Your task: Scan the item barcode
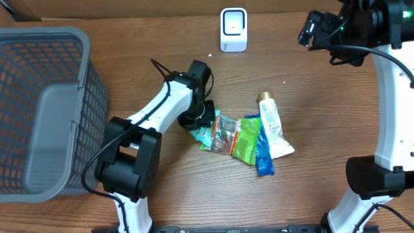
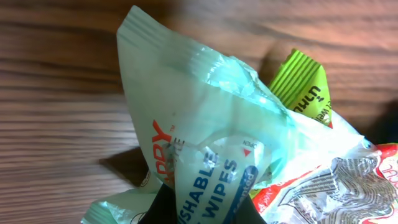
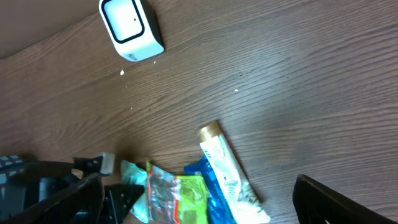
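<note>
Although little of it is shown in its own wrist view, the left gripper (image 1: 199, 122) is seen closed, and a pale green wipes packet (image 2: 205, 124) appears to be pinched in it by the lower edge. This packet is found on the robot's side of the white barcode scanner (image 1: 233, 29) and slightly to its left, at the left end of a small heap on the wooden table (image 1: 323, 97). Whether the packet is raised off the wood cannot be told.

Touching the packet, further right and likewise nearer the robot than the scanner, a green and red snack bag (image 1: 240, 137) is laid. It overlaps a blue packet (image 1: 264, 158) on its right, and beyond that is a white tube (image 1: 275, 126), whose gold cap is pointed back toward the scanner.

The right gripper (image 1: 309, 29) is held above the table to the right of the scanner, about level with it, with its jaws spread wide and nothing between them. A grey mesh basket (image 1: 65, 35) is set well to the left of the scanner. The scanner itself is kept apart from every item.
</note>
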